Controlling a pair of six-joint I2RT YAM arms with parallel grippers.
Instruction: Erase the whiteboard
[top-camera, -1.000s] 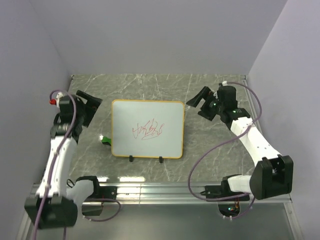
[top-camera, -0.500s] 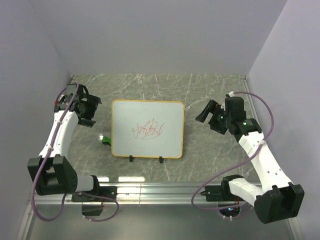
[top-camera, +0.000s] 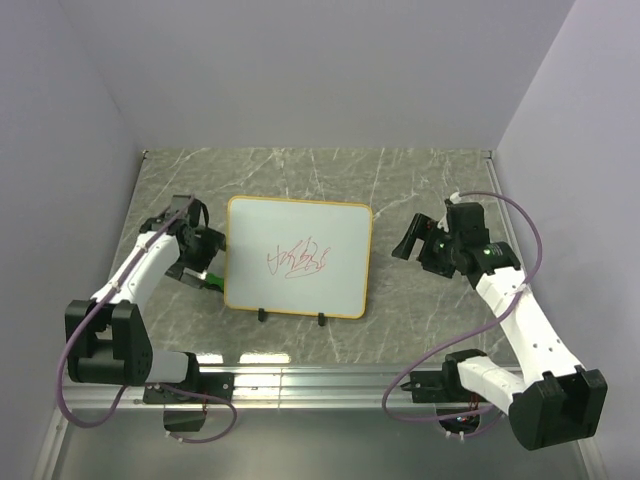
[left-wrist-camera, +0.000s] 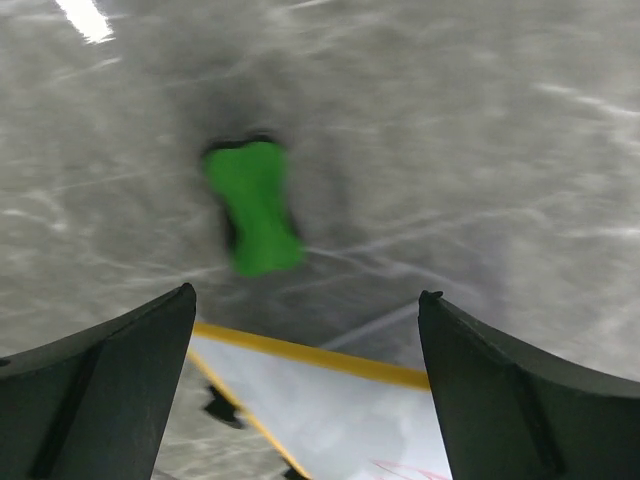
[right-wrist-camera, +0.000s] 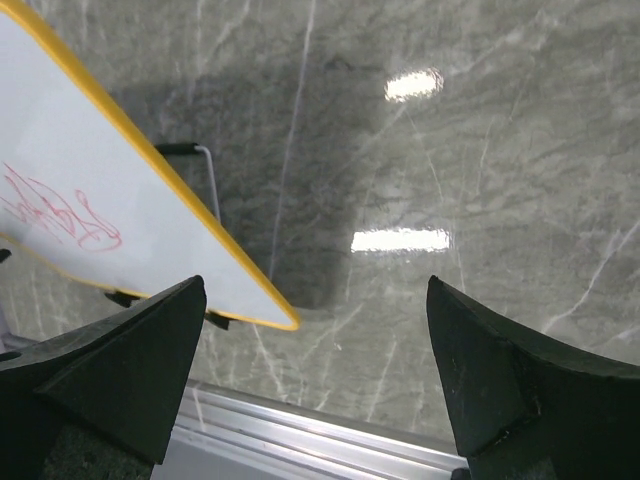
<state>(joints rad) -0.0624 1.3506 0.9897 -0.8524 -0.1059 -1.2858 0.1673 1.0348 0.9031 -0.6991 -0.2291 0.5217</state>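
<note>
At left, off the whiteboard (left-wrist-camera: 340, 420), lies the eraser (left-wrist-camera: 252, 220); left gripper (left-wrist-camera: 307, 295), jaws spread, should centre over it before closing.

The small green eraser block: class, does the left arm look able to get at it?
Probably yes: the open left tool hovers just above the small green eraser block, and nothing covers it.

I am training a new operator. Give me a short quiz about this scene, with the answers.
1. Fill in: the left tool and the right tool are both ___.
2. True or false: the whiteboard bears no writing.
3. The green eraser lies: A. nearest the left tool; B. nearest the right tool; C. equally far from both.
Key: 1 open; 2 false, it shows a red scribble; 3 A.
</note>
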